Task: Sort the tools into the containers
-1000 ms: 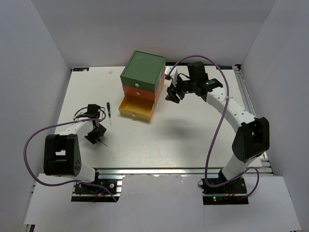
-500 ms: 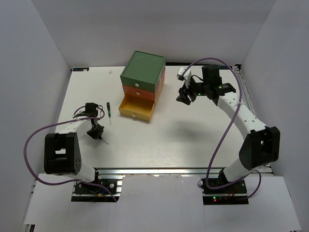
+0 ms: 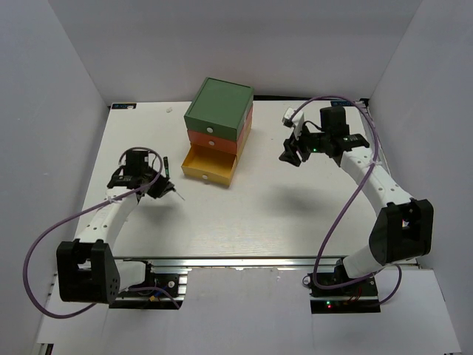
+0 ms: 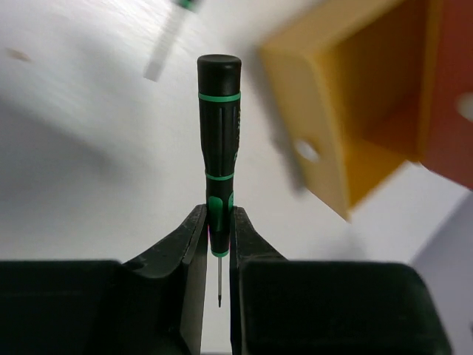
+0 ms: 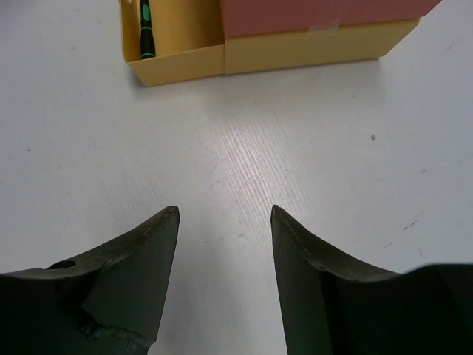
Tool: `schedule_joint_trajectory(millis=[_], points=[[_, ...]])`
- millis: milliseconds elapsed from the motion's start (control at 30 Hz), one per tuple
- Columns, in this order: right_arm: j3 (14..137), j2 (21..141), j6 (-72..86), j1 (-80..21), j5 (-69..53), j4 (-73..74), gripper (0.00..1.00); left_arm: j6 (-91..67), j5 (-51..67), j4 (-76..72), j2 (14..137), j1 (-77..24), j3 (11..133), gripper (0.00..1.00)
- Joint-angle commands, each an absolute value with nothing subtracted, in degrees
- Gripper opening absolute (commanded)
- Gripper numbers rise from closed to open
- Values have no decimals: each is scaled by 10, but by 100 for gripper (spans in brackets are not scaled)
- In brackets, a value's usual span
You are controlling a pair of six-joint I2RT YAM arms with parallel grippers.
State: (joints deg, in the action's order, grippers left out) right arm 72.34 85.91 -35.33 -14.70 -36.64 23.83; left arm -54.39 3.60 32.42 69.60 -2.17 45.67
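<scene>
Top view: left hand point(image 3: 162, 189), closed, with the open yellow drawer point(image 3: 205, 176) near, ahead of it. Left wrist: it pinches a black precision screwdriver point(image 4: 219, 140) by the lower end of its handle only, so the handle could pivot and miss the drawer. Right wrist: right hand point(image 5: 224, 214) part-open, empty.

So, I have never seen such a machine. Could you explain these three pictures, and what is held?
Two robot arms stand at the near table edge. One picture looks down from above; the other two come from a small camera on each wrist. The left arm's fingers pinch a thin black screwdriver by its handle. The right arm's fingers are open and empty. On the white table stands a small chest; its yellow drawer is pulled out, with a similar screwdriver inside. Another screwdriver lies beside the left arm.
</scene>
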Motion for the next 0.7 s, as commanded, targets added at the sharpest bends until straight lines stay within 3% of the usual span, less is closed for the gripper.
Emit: schedule_joint_trajectory(millis=[0,233,500,667], points=[[707,839,-345,-143,-384,232,60,-593,109,280,689,-75,506,1],[670,834,-351,-140,-375,229,60,-646,81,248,773,-176,591,3],[639,824,-348,-134,-375,225,60,-670,45,238,876,-187,649,6],[630,824,-345,-134,-375,221,60,-670,41,236,919,-187,686,14]])
